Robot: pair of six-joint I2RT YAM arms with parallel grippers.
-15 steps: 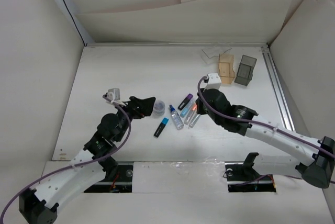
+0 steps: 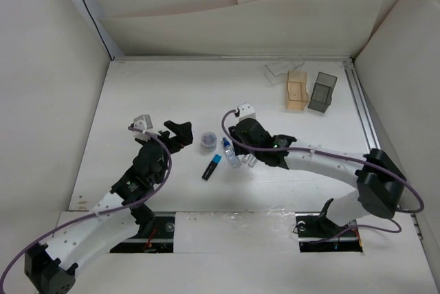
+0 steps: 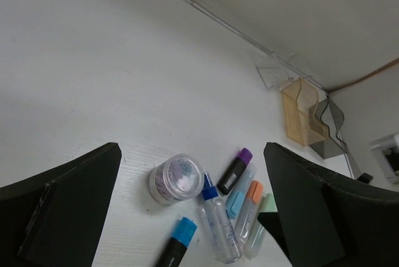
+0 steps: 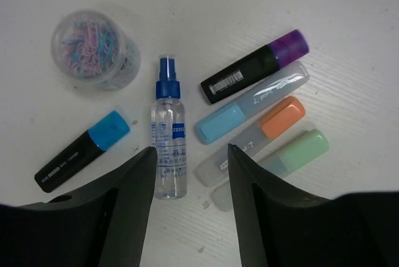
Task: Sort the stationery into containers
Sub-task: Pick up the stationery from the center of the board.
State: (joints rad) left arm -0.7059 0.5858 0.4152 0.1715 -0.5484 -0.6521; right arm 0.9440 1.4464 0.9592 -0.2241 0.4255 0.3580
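Right hand (image 4: 190, 179) spread over bottle (image 4: 169, 148). Centre on body, drop straight, close gently; avoid clear marker (image 4: 252, 106) alongside. Left hand (image 3: 191, 151) spread, hovering left of tub (image 4: 93, 48).

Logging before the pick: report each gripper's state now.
Left gripper: open, holding nothing.
Right gripper: open, holding nothing.

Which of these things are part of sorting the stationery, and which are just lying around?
Job: purple-capped marker, blue-capped marker, three clear markers, spray bottle, amber box, grey box, clear box.
Lying about: tub of paper clips (maybe), table rail.
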